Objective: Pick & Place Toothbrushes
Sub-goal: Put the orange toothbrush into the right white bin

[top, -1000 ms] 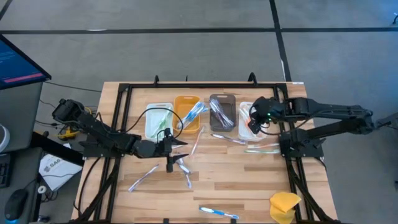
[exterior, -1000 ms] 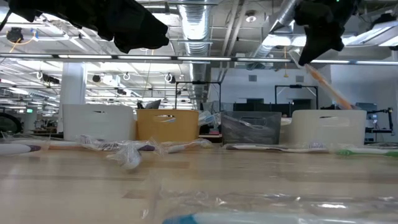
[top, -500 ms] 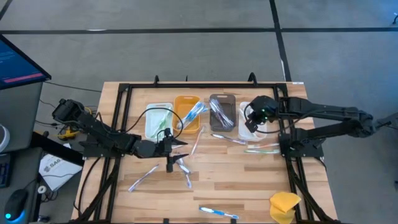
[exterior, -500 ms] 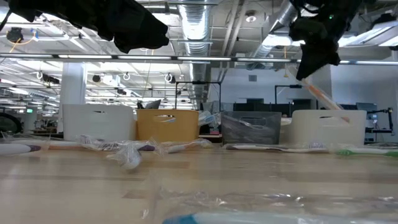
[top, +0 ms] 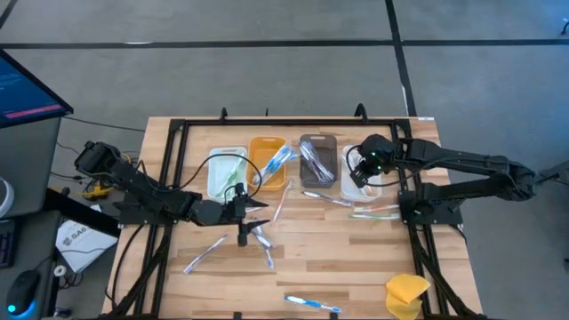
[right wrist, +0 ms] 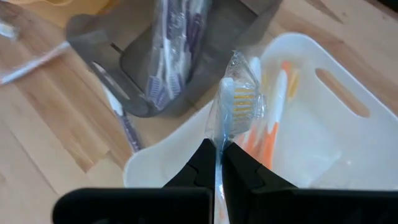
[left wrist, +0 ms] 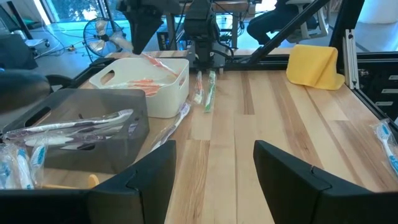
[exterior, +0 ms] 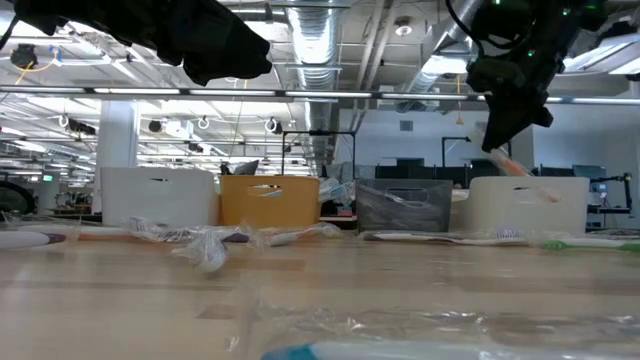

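Note:
My right gripper [top: 361, 172] hangs over the right-hand white bin [top: 352, 153], shut on a plastic-wrapped toothbrush [right wrist: 238, 99] with an orange shaft [exterior: 522, 176]. That bin holds orange toothbrushes [right wrist: 273, 134]. My left gripper [top: 252, 219] waits open above the table's middle, with nothing between its fingers [left wrist: 149, 180]. Loose wrapped toothbrushes lie flat on the wood: one [top: 325, 198] in front of the grey bin, an orange and a green one by the right arm's base, others [top: 204, 253] near the left gripper and one [top: 311, 304] at the near edge. My right gripper pinches the toothbrush's thin shaft [right wrist: 216, 146], a little behind the bristled head, between its two fingertips [right wrist: 202, 163]. The fingers come steeply from above and point down into the bin. The brush slants down below them, lifted clear, its lower end [exterior: 545, 196] at the bin's rim.
Four bins stand in a row at the back: white [top: 227, 173], orange [top: 267, 160], grey [top: 317, 160] and white, all with wrapped brushes inside. A yellow sponge-like lump [top: 407, 293] sits at the near right corner. Black frame rails [top: 173, 178] flank the table.
My right gripper has come down and a little toward the table's left, tipping steeper. The toothbrush it carries has sunk with it, so its lower end now reaches the white bin's rim. The jaws have stayed shut.

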`<move>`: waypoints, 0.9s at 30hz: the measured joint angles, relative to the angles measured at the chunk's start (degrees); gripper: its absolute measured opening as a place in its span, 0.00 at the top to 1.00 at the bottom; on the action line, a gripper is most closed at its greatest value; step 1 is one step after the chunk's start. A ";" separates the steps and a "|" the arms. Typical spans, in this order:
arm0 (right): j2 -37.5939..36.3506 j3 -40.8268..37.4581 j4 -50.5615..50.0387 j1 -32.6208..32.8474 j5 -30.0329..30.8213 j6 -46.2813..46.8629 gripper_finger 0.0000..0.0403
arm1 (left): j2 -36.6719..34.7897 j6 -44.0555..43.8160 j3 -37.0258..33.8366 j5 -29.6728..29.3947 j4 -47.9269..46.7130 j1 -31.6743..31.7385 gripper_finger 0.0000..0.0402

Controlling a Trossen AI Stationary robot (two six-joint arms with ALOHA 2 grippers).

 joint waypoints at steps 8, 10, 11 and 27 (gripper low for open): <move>0.01 -0.82 -0.17 -1.33 -0.10 0.47 1.00 | 0.00 0.00 0.00 0.00 -0.06 0.00 0.48; 0.00 -0.82 -0.17 -1.33 -0.12 0.59 0.99 | 0.00 0.00 0.00 0.01 -0.07 0.00 0.48; 0.02 -0.82 -0.17 -1.33 -0.09 0.61 0.99 | 0.00 0.00 0.00 0.00 -0.08 0.00 0.48; 0.02 -0.82 -0.17 -1.29 -0.01 0.61 0.97 | 0.00 -0.02 0.00 0.02 -0.09 0.00 0.48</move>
